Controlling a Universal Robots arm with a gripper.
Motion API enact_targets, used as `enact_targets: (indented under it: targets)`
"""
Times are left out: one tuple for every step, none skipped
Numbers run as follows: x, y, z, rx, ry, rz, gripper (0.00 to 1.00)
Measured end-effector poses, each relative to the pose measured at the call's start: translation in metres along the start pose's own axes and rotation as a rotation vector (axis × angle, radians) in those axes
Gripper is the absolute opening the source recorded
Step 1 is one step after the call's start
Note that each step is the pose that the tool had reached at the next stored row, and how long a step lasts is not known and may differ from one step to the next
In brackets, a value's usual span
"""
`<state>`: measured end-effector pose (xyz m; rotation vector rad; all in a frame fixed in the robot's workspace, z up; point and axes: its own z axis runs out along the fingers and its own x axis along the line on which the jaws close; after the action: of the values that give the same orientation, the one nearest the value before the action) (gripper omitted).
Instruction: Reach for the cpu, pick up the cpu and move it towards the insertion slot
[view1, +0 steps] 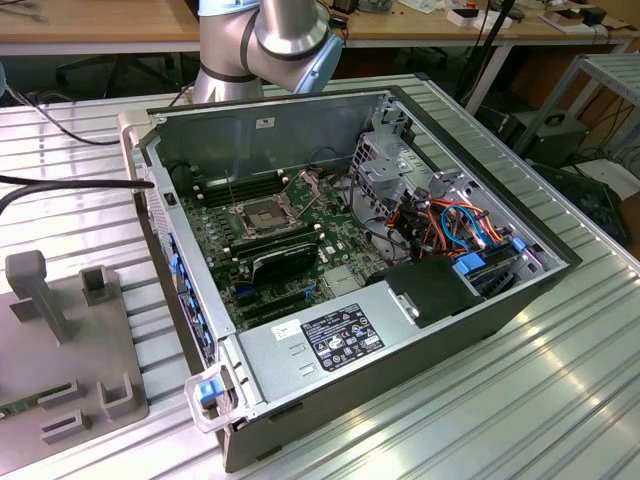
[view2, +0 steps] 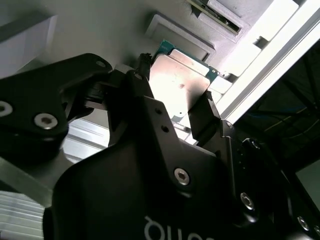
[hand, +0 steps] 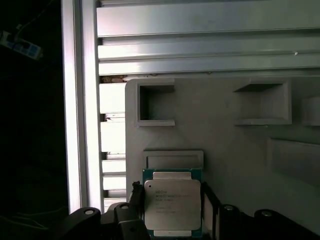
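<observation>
First wrist view places the cpu (hand: 172, 207) over the grey fixture plate (hand: 225, 140), near the plate edge that runs alongside the slotted aluminium table (hand: 200, 50). The gripper (view2: 177, 82) brackets the chip. In both wrist views one black finger stands at each of two opposite edges, and the jaws appear closed on those edges. Whether the cpu rests on the plate or hangs clear of it cannot be determined.

In the exterior view, the insertion slot (view1: 262, 213) sits on the motherboard (view1: 290, 250) inside the open computer case (view1: 400, 330), toward the case wall next to the robot arm (view1: 270, 40).

Probable faults from this state:
- Slip or tilt. The grip bears on thin edges only, so a small offset of either finger could let the chip pivot or drop.
- Rotation in the jaws. A skewed chip would likely arrive misaligned with the socket frame.
- Collision. The socket lies below the case walls, so a low path could strike a wall.

Count:
- cpu: one.
- insertion slot: one.
- gripper: one, with two fingers (view2: 202, 120).
- fixture plate: one. The first wrist view shows two square pockets (hand: 155, 102) in it and one shallow recess (hand: 172, 157) just beside the cpu.
- computer case: one.
</observation>
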<state>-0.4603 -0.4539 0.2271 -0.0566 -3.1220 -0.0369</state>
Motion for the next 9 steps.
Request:
enact_targets:
  targets:
    - [0.0001,0.0001,-0.0037,0.0,0.0001,0.0,0.55]
    - [0.0001,0.0002,-0.007,0.0,0.0001,0.0,0.55]
    - [0.0002,0.0002,-0.01,0.0,0.0001,0.0,0.55]
    - [0.0002,0.0003,-0.0127,0.0,0.0001,0.0,0.55]
    - [0.0003,0.0004,-0.0166,0.0,0.0,0.0,0.55]
    - [0.0004,0.0005,-0.0196,0.0,0.0001,0.0,0.55]
    - [0.0004,0.0005,-0.0223,0.0,0.0001,0.0,0.55]
    - [0.0005,0.0006,-0.0253,0.0,0.0,0.0,0.55]
    - [0.0005,0.0007,-0.0292,0.0,0.0,0.0,0.55]
